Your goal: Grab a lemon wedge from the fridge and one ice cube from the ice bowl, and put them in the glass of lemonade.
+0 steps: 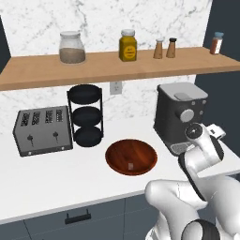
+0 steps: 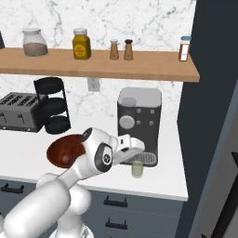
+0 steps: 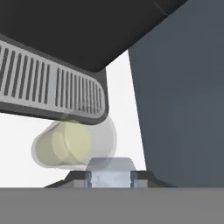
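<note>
the ice cube [image 3: 109, 175], pale and translucent, sits pinched between the 2 fingertips of the gripper [image 3: 110, 178], just above the glass of lemonade [image 3: 72, 144]. the glass [image 2: 137, 168] stands on the white counter [image 2: 162, 179] right in front of the coffee machine [image 2: 138, 122]. the ice bowl [image 1: 131, 156] lies well apart, holding 1 more small cube.

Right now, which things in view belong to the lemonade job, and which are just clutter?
Job:
- glass of lemonade, by the coffee machine
- ice cube, held in the pincer
- ice bowl, another cube inside

Clutter:
- toaster
- black rack
- shelf jars
</note>
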You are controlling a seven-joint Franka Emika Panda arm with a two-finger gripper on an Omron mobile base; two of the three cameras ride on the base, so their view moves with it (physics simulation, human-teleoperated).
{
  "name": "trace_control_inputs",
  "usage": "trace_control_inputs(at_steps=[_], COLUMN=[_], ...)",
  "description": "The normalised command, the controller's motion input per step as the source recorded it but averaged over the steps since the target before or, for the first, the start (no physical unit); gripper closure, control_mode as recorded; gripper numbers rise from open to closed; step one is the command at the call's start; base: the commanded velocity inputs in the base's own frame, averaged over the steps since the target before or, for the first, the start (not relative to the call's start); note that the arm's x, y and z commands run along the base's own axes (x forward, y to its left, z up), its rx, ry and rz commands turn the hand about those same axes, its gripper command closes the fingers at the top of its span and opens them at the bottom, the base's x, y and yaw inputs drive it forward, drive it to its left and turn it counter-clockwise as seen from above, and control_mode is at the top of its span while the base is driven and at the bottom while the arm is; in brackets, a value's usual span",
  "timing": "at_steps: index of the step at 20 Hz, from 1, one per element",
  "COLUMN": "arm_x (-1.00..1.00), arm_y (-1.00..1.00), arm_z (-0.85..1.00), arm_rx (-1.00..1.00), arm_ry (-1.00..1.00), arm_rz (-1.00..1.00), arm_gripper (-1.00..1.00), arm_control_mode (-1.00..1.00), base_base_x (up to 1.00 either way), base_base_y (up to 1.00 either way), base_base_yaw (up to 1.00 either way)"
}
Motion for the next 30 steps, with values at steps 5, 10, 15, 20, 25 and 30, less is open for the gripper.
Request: trace_control_inputs(at_steps=[5,10,15,20,25,30], arm_x=[0.39,0.28,0.18,-0.01,-0.19,-0.24], arm_y=[0.00,0.00,-0.07,-0.19,-0.17,-0.01], arm_z=[-0.09,-0.07,-0.08,-0.13,-0.20,-0.22], arm_rx=[-0.03,0.00,0.00,0.00,0.00,-0.01], arm_ry=[0.21,0.10,0.04,0.00,0.00,-0.01], arm_rz=[-0.05,0.00,0.00,0.00,0.00,0.00], arm_gripper=[1.00,1.00,1.00,-1.00,-1.00,-1.00], arm_control_mode=[-1.00,-1.00,-1.00,-1.00,-1.00,-1.00], base_base_x=[0.00,0.00,0.00,0.00,0.00,0.00], base_base_y=[0.00,0.00,0.00,0.00,0.00,0.00], base_base_yaw=[0.00,0.00,0.00,0.00,0.00,0.00])
